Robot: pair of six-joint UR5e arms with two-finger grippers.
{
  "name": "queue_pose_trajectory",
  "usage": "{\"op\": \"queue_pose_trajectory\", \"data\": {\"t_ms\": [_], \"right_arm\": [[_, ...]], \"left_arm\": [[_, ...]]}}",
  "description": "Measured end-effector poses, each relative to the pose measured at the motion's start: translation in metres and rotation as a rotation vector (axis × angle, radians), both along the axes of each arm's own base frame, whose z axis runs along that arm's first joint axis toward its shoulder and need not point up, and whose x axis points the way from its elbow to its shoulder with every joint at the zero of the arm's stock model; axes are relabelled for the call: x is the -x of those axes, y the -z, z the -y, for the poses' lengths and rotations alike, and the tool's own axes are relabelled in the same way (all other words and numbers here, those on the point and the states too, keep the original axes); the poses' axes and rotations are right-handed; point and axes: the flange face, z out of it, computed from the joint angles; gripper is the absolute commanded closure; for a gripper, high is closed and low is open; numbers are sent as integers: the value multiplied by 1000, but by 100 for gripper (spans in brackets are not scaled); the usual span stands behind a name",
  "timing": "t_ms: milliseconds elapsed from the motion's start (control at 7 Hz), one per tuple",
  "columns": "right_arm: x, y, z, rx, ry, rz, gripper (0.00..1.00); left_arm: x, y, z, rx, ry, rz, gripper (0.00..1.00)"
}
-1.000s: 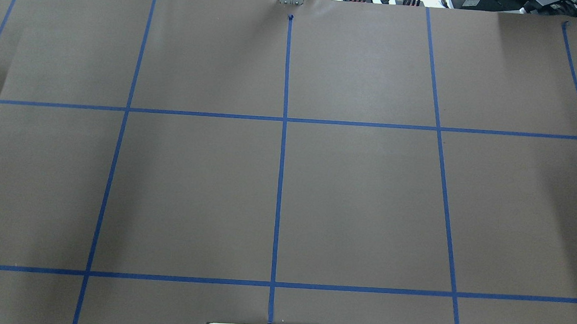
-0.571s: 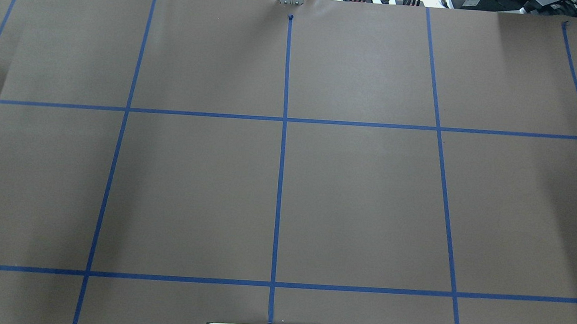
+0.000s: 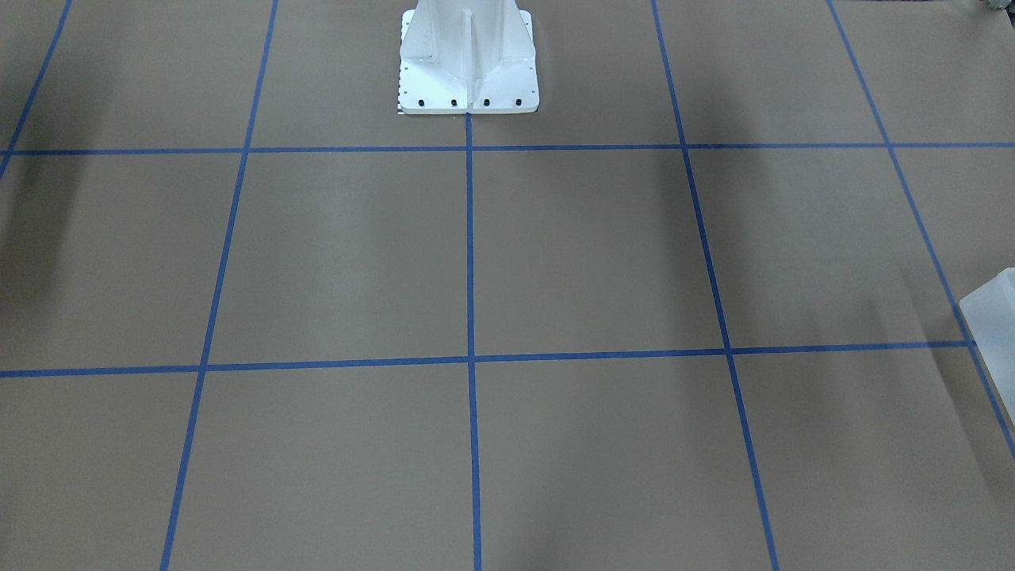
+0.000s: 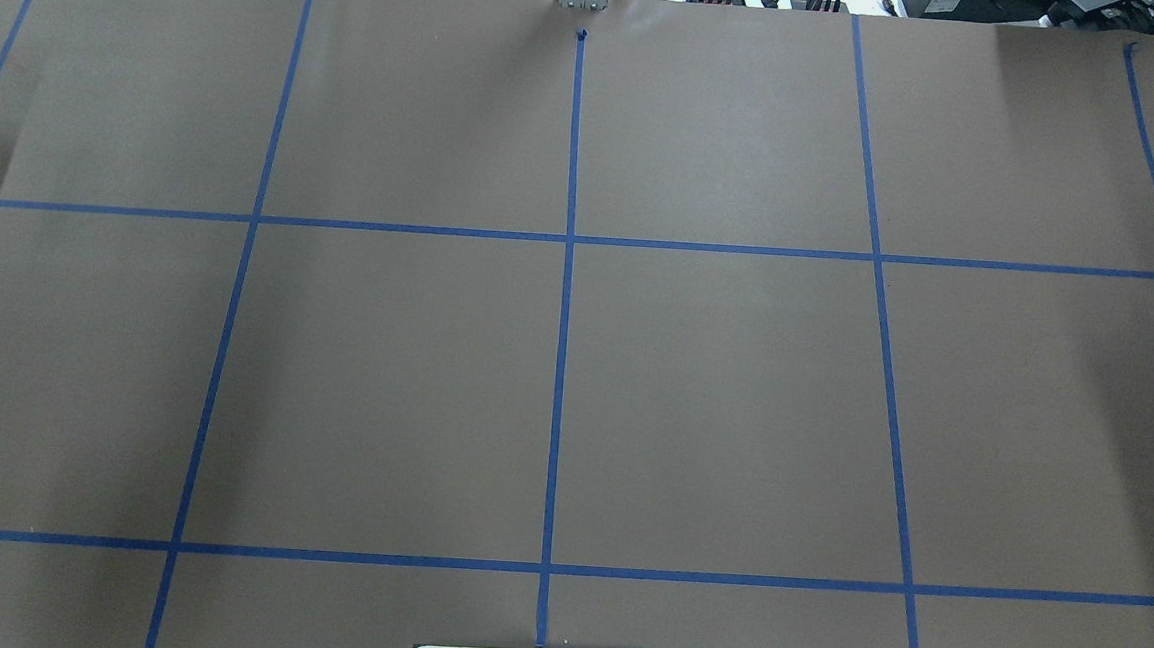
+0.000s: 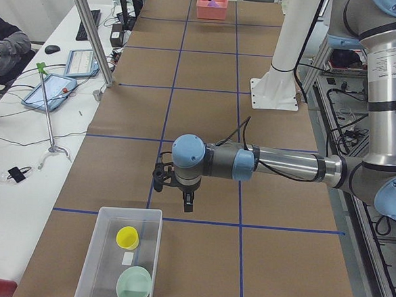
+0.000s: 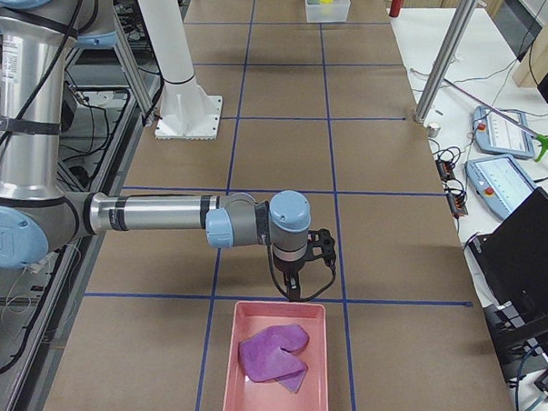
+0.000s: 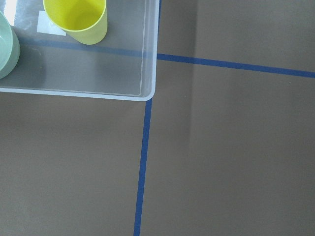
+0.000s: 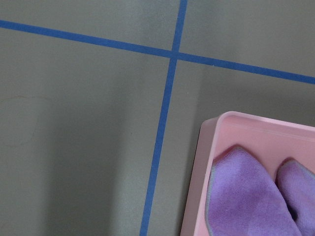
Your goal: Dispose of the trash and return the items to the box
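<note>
The box (image 5: 108, 259) stands at the table's left end and holds a mint-green bowl (image 5: 134, 284) and a yellow cup (image 5: 127, 237). The left wrist view shows the box's corner (image 7: 142, 73), the cup (image 7: 78, 19) and the bowl's edge (image 7: 6, 49). My left gripper (image 5: 188, 206) hangs just beyond the box's far end; whether it is open or shut I cannot tell. My right gripper (image 6: 294, 289) hangs over the near rim of a pink tray (image 6: 229, 389); its state I cannot tell either. I can pick out no trash.
A purple cloth (image 6: 274, 353) lies in the pink tray, seen close in the right wrist view as cloth (image 8: 246, 196) and tray rim (image 8: 199, 162). The white robot base (image 3: 468, 63) stands at mid-table. A box corner (image 3: 991, 317) shows at the front view's right edge.
</note>
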Motion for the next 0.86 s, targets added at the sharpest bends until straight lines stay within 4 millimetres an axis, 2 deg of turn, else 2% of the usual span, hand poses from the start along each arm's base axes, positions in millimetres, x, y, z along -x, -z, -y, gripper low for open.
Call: {"op": "queue_pose_trajectory", "data": {"t_ms": [857], "right_arm": [[5, 0, 0, 1, 10, 0, 0]], "left_arm": [[0, 0, 3, -5, 0, 0, 1]]}}
